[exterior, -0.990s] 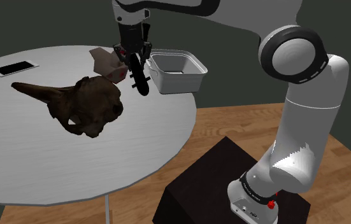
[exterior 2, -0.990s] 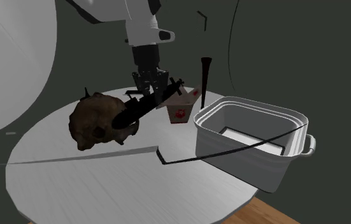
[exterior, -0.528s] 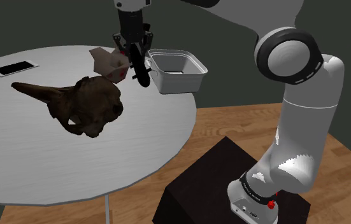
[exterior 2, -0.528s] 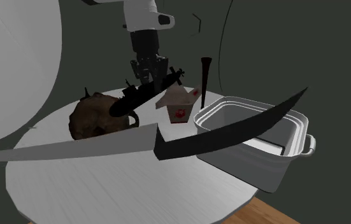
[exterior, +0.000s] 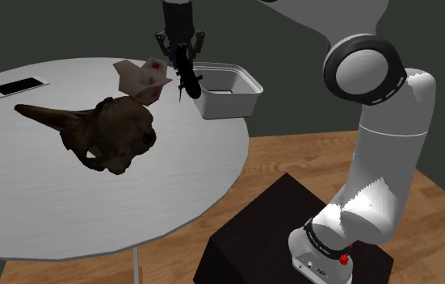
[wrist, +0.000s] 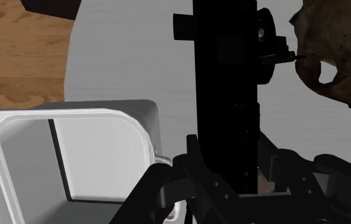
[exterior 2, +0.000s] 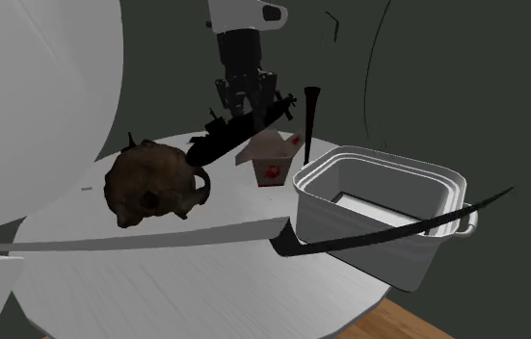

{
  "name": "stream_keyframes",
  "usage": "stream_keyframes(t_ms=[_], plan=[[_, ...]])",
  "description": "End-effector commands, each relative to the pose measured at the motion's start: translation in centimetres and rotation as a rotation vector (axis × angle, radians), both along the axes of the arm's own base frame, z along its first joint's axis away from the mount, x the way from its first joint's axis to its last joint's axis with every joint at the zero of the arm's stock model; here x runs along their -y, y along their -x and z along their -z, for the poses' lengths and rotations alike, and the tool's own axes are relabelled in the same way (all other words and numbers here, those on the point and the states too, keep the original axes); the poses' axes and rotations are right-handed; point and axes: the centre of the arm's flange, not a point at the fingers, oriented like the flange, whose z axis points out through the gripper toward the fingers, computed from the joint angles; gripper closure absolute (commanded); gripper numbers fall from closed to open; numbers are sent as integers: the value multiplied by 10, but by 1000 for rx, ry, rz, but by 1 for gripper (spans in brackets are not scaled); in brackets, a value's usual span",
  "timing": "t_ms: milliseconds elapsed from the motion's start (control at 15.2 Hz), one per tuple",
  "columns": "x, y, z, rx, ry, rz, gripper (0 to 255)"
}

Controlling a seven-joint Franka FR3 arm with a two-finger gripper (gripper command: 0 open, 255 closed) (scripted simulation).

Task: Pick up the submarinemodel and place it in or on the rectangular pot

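My black gripper (exterior: pixel 182 55) is shut on a black submarine model (exterior: pixel 185 78) and holds it in the air above the round white table (exterior: pixel 180 185). The model hangs nose-down, between a white takeout box (exterior: pixel 143 79) and the rim of the pale rectangular pot (exterior: pixel 227 90). In the second exterior view the gripper (exterior 2: pixel 249 96) clasps the slanted submarine (exterior 2: pixel 234 133) above the takeout box (exterior 2: pixel 273 159), with the pot (exterior 2: pixel 379 207) to that view's right. In the wrist view the submarine (wrist: pixel 228 95) runs out from the gripper (wrist: pixel 228 184), and the pot (wrist: pixel 72 153) lies beside it.
A large dark brown skull (exterior: pixel 99 133) lies mid-table, close to the submarine's end (wrist: pixel 339 57). A phone (exterior: pixel 20 85) rests at the far edge. A thin black upright piece (exterior 2: pixel 309 116) stands behind the pot. The dark stand (exterior: pixel 253 242) sits on a wooden floor.
The gripper has risen with the submarine and carried it from beside the skull toward the pot. The model now hangs higher, at about the same slant.
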Motion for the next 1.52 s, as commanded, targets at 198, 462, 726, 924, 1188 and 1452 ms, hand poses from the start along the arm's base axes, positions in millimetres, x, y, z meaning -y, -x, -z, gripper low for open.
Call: stream_keyframes(t_ms=[198, 462, 726, 924, 1188, 1452], plan=[[64, -9, 1, 1, 0, -1, 255], [117, -16, 2, 1, 0, -1, 255], [169, -24, 3, 1, 0, -1, 255], [208, -30, 4, 1, 0, -1, 255], [260, -37, 5, 1, 0, -1, 255], [266, -38, 21, 1, 0, -1, 255]])
